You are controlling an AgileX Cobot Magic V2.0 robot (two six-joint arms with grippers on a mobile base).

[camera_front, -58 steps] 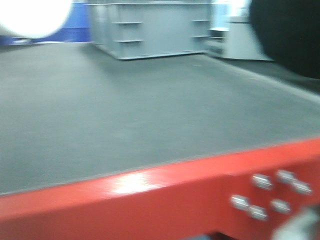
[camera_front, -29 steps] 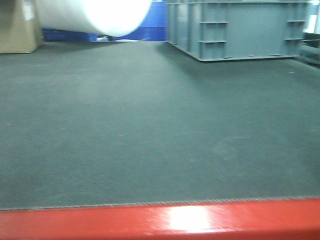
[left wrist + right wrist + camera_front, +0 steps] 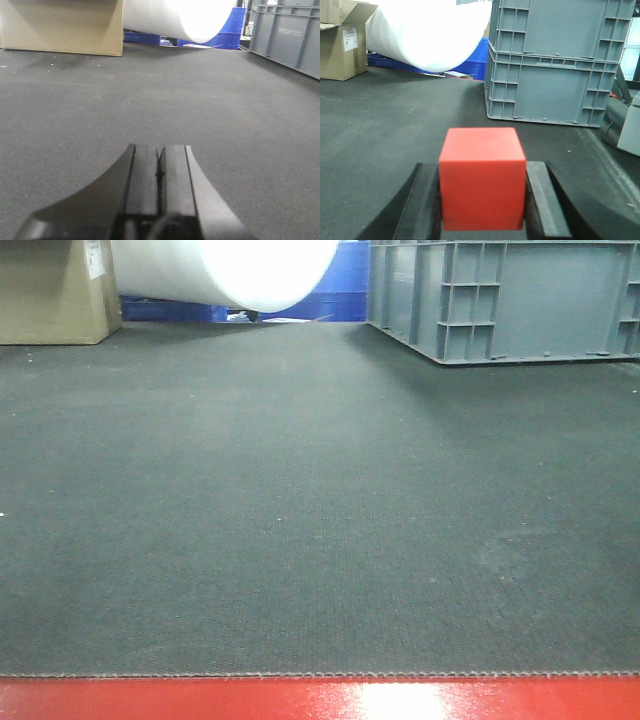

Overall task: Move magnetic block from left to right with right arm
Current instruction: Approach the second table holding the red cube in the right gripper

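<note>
Red-orange magnetic block (image 3: pixel 482 180) gripped by right end effector (image 3: pixel 483 172), left end effector (image 3: pixel 160 152) clenched.

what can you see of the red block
The block is a plain red-orange cube, matte and smooth, with sharp edges and no marks. It sits upright between the fingers of the right claw, which press its opposite sides. Whether its base touches the mat is hidden. Only the right wrist view shows it.

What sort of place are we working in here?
Likely a warehouse or storeroom: stacked grey ribbed plastic crates, a brown cardboard box and a big white roll, perhaps packing wrap, line a dark textured mat.
</note>
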